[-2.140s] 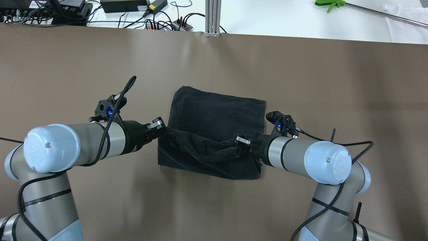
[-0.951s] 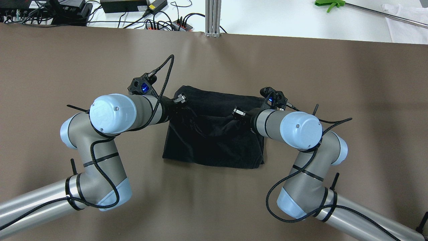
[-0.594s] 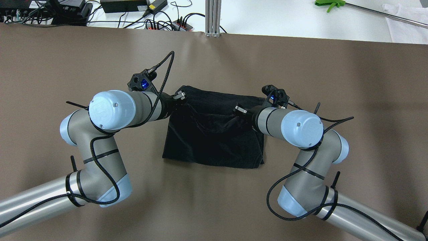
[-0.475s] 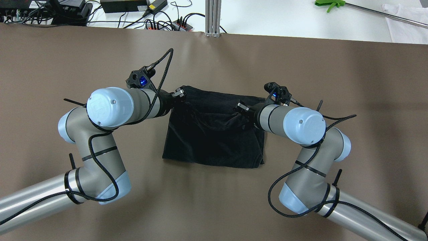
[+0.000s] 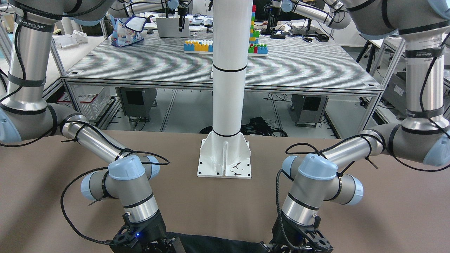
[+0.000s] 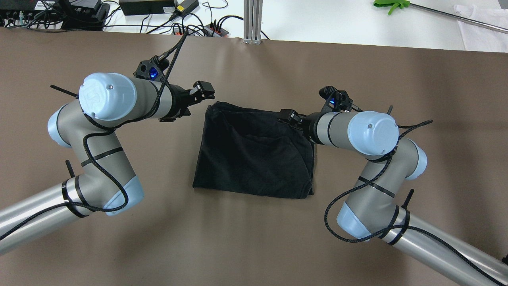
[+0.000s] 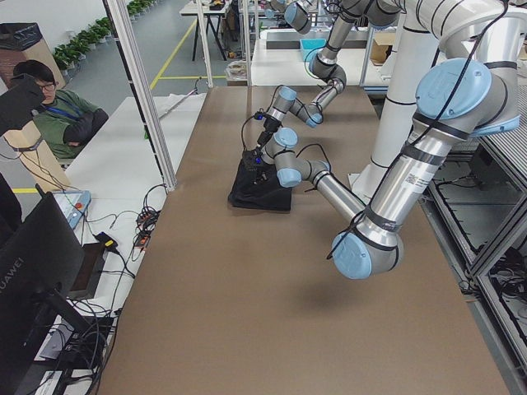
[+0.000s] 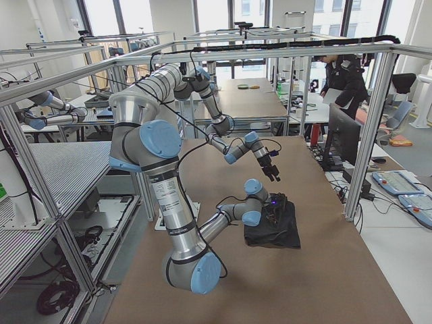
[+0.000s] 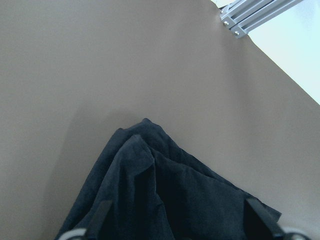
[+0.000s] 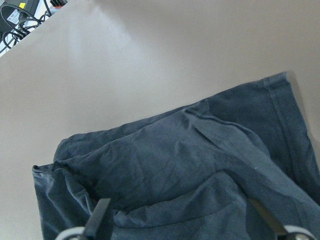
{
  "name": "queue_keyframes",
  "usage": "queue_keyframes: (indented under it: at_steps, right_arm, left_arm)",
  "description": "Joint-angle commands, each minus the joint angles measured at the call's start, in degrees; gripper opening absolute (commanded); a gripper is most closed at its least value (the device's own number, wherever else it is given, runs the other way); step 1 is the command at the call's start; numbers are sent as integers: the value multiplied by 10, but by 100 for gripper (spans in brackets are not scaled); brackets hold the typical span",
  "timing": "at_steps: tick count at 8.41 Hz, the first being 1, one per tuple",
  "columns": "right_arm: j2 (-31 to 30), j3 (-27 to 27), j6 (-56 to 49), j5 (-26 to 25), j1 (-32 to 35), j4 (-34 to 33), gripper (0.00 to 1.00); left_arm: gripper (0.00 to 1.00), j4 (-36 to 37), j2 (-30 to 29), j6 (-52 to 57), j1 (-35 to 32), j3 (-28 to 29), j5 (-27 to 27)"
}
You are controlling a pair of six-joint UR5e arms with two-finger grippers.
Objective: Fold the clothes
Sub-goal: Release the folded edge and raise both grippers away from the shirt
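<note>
your left tool (image 6: 203, 89) hangs spread and empty above the bare bench (image 6: 254, 238), just off the far left corner of the black garment (image 6: 254, 155). the right tool (image 6: 286, 116) hangs high over the garment's far hem near the right corner. its fingers (image 10: 100, 217) are apart in the wrist view, with fabric under them but nothing pinched. the garment lies doubled at mid-bench, between the two arms.

there is little risk from that right tool. it is high enough above the loose top layer (image 10: 165, 165) that a sideways pull-out would not catch a fingertip in it and drag the fold open.

the top layer is rumpled, with a ridge across it, and at the far left corner (image 9: 145, 122) the layers sit slightly offset. fold again over that and the creases get pressed in and the edges drift further apart.

black on black hides the layer edges, so the next pinch may take only one layer.
</note>
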Motion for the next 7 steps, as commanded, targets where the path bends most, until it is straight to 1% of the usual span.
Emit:
queue_keyframes:
  at_steps: [1, 2, 3, 4, 5, 6, 7]
  right_arm:
    - [11, -2, -7, 3, -5, -7, 94]
    - [15, -6, -29, 3, -18, -19, 94]
    - [28, -15, -55, 2, -26, -48, 94]
    - [57, -53, -81, 0, -33, -68, 94]
    - [92, -105, -109, -1, -33, -67, 94]
    - [110, -138, -140, 0, -33, -66, 94]
    - [113, -152, -161, -2, -32, -66, 94]
  left_arm:
    - [100, 4, 3, 13, -34, -1, -43]
    - [100, 6, 4, 14, -55, -2, -72]
    - [100, 5, 18, 20, -76, -5, -94]
    - [100, 4, 28, 43, -92, -6, -111]
    - [100, 4, 34, 58, -96, -6, -116]
    - [100, 5, 35, 64, -100, -4, -117]
    - [100, 5, 36, 66, -101, -1, -116]
